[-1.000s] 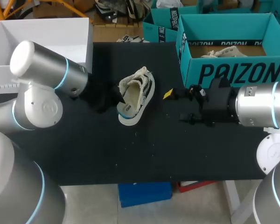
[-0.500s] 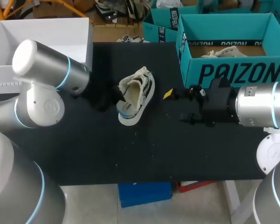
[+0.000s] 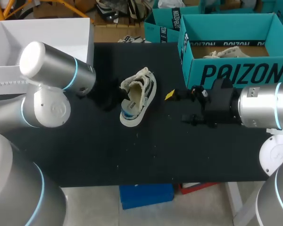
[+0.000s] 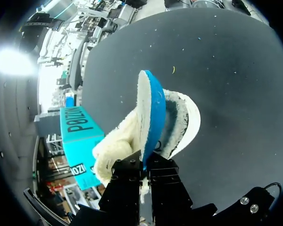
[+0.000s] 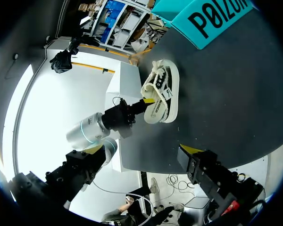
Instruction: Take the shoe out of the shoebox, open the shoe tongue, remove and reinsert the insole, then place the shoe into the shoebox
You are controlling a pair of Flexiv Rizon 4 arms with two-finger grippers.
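Reinsertion step, likely — our left gripper (image 4: 145,162) pinches the insole (image 4: 151,108) (blue underside). Right gripper (image 3: 178,107) spread; next, work insole into shoe (image 3: 137,96)

A black surface (image 3: 155,155), dotted with small pale specks, carries 2 things for certain. 1 cream shoe (image 3: 137,96) with black markings lies near the middle, a little towards the far edge, its opening showing from above. 1 open teal shoebox (image 3: 240,70) stands at the far right corner, well apart from the shoe. A white box (image 3: 47,35) sits at the far left corner; whether it rests on the surface cannot be told
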